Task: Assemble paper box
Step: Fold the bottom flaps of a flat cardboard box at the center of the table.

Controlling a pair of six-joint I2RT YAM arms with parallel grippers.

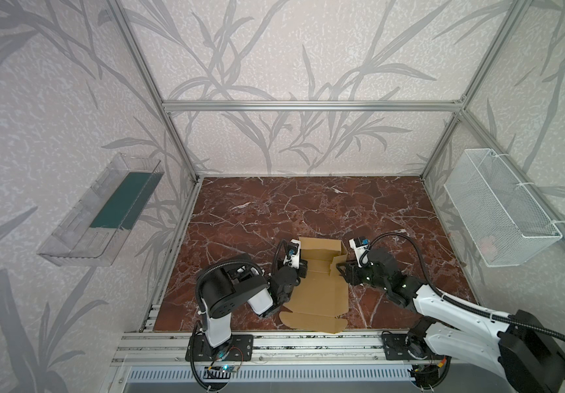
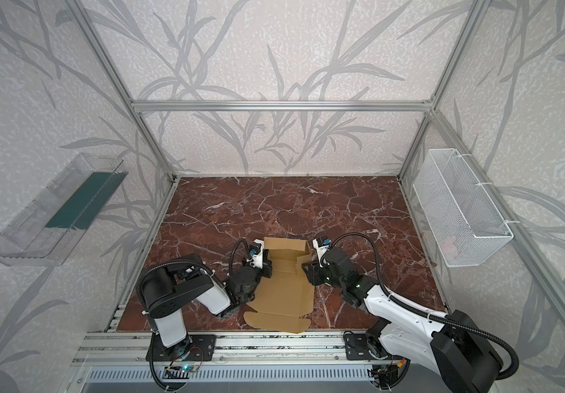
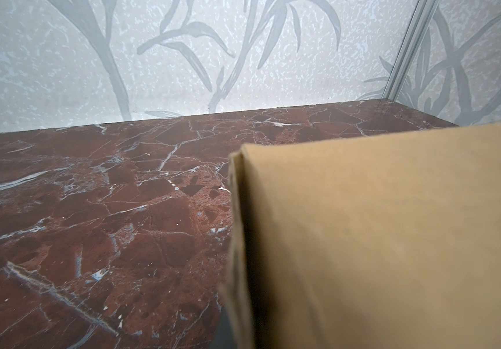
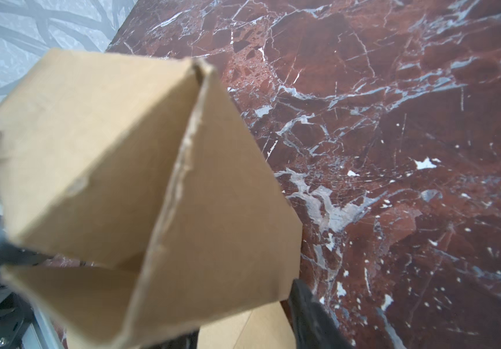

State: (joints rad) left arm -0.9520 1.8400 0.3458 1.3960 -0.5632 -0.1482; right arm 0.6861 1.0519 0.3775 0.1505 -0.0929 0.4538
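While the half of the paper box (image 1: 318, 296) nearest the rail (image 1: 308, 340) lies flat on the counter (image 1: 274, 211), the half away from the rail stands folded into a shallow open tray: back wall up, a side wall raised on either flank. The flat half's tabbed edge sits right at the rail, about midway between the two arm bases.

Left fingers (image 1: 303, 264): at the tray's left wall, at the end of it nearer the rail. Clenched. The lower right of the left wrist view is filled by that wall close up, its edge running down toward the fingers. I read this as a pinch on the cardboard, not an empty clench.

Right fingers (image 1: 341, 268): at the tray's right wall, about as far from the rail as the left ones. The right wrist view shows one dark finger (image 4: 312, 317) beside the lower edge of a creased panel. A small gap shows at the corner where two panels meet. The second finger is mostly hidden under cardboard. Whether they press on the panel or only bracket it, I cannot tell.

Step in hand, my reading: squaring up the tray's side walls, left side pinned, right side being set. Lid not yet begun.

Next move, as I judge it: bring the right wall fully upright and tuck its end flap so the open corner shuts. This calls for a firm left hold, so the sheet does not slide toward the rail, and a push along the crease, not across it. After that the flat half folds over as the lid.
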